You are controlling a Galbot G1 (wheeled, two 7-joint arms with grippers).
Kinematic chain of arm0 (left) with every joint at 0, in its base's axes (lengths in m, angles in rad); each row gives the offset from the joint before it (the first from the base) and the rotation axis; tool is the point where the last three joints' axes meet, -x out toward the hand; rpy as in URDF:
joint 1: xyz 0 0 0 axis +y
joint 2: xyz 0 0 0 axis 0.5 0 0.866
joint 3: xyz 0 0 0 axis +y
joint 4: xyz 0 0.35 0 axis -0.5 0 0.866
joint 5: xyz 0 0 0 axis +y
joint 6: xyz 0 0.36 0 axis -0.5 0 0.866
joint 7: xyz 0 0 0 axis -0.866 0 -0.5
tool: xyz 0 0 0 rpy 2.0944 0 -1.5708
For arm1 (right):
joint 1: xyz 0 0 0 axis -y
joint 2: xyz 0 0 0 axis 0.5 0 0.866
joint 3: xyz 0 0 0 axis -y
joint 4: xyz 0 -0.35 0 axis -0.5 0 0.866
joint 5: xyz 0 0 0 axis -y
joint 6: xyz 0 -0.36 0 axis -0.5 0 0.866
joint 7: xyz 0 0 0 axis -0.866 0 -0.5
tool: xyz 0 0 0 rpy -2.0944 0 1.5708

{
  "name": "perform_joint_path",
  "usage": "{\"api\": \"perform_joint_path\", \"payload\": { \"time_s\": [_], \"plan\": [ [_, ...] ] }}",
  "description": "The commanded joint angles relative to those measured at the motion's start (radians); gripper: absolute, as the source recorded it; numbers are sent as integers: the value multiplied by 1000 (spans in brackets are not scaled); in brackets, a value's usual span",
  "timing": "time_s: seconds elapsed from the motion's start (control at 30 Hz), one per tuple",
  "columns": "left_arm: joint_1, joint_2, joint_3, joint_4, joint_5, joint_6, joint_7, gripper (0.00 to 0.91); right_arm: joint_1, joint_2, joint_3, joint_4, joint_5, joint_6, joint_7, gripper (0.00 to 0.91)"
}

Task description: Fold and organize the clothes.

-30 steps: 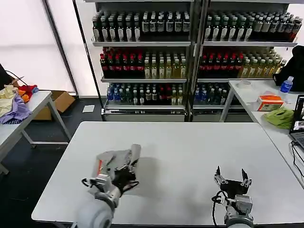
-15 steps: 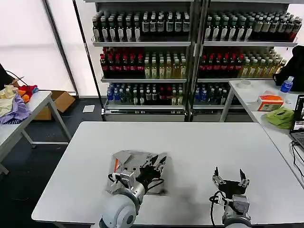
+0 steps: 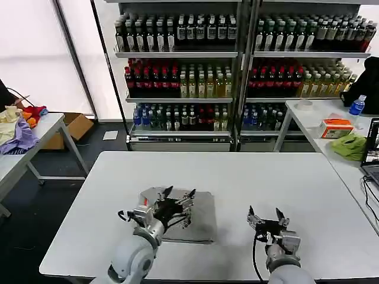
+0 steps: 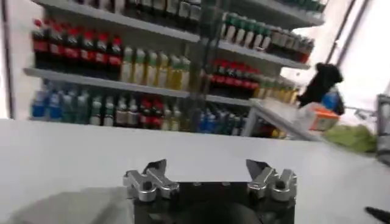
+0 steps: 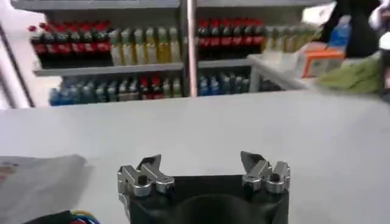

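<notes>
A folded light grey shirt (image 3: 201, 223) lies flat on the white table (image 3: 266, 177), left of centre, with a bit of orange showing at its left edge. My left gripper (image 3: 179, 192) hovers over the shirt's far part, open, with nothing between its fingers. In the left wrist view the gripper (image 4: 207, 167) is open, and a corner of the shirt (image 4: 67, 206) shows beside it. My right gripper (image 3: 265, 210) stands open near the table's front, right of the shirt. In the right wrist view this gripper (image 5: 201, 161) is empty, with the shirt (image 5: 36, 185) off to one side.
Shelves of bottles (image 3: 237, 65) stand behind the table. A side table on the left holds purple, yellow and red garments (image 3: 18, 133). On the right-hand table are a lime-green cloth (image 3: 349, 146), an orange box (image 3: 336, 127) and a blue bottle (image 3: 357, 105).
My left gripper carried the folded shirt rightward, lowered it flat onto the table and let go. My right gripper has shifted a little to the left.
</notes>
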Motion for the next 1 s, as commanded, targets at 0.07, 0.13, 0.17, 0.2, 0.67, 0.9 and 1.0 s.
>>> {"api": "perform_joint_path", "payload": {
  "time_s": [0.07,0.13,0.17,0.2,0.67,0.9,1.0],
  "plan": [
    [55,97,-210,3,127,-2,-26,907,193,-2,-160,-100,340,-51,23,907],
    [73,98,-238,-6,126,-4,-28,907,205,10,-179,-126,339,-50,26,907],
    [85,99,-245,-11,126,-7,-30,907,210,14,-188,-136,338,-50,31,907],
    [90,99,-258,-13,126,-9,-31,907,212,17,-195,-147,338,-50,34,907],
    [171,80,-331,-28,117,-4,-43,907,277,74,-290,-265,278,-50,71,725],
    [181,66,-330,-18,102,4,-49,907,273,73,-319,-264,240,-49,61,131],
    [182,65,-330,-19,100,4,-49,907,270,74,-327,-265,234,-50,59,121]
  ]
}}
